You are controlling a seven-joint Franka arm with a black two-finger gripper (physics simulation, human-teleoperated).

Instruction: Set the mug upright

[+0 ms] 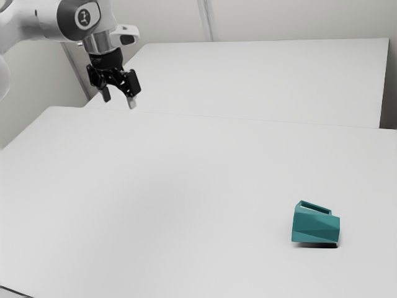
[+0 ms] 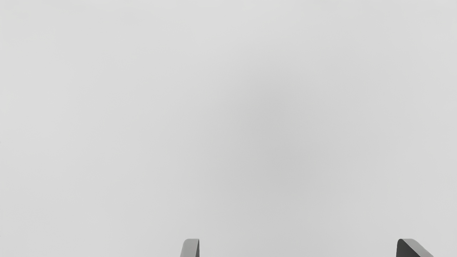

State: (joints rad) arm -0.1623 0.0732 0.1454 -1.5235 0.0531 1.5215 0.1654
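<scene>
Mug (image 1: pixel 316 226) is on the tabletop (image 1: pixel 186 180), toward the exterior view's right and lower part, lying on its side, so not upright as the task wants. Handle (image 1: pixel 316 205) is on the upper side, body axis running roughly across that view; can't tell for sure which end is the mouth. Walls look faceted, so my guess is a flat face is what it rests on and what keeps it from rolling. Dark shadow (image 1: pixel 317 246) right along its lower edge. Nothing props or holds it. Tool (image 1: pixel 119 100) is released and empty, fingers spread wide with only air between them, which fits a hand free to go to the mug. Arm (image 1: pixel 40 23) comes in from the exterior view's upper left; hand is raised well clear of the tabletop, fingers pointing down, well apart from the mug. Wrist view has both fingertips at the bottom edge over plain tabletop, so I'd expect a long travel across plus a descent. Judgement: righting is still owed. Needs a grip on body or handle, then roughly a quarter turn onto the base. Main risks: slip on the slanted faces, or letting go tilted and having it tip back.
</scene>
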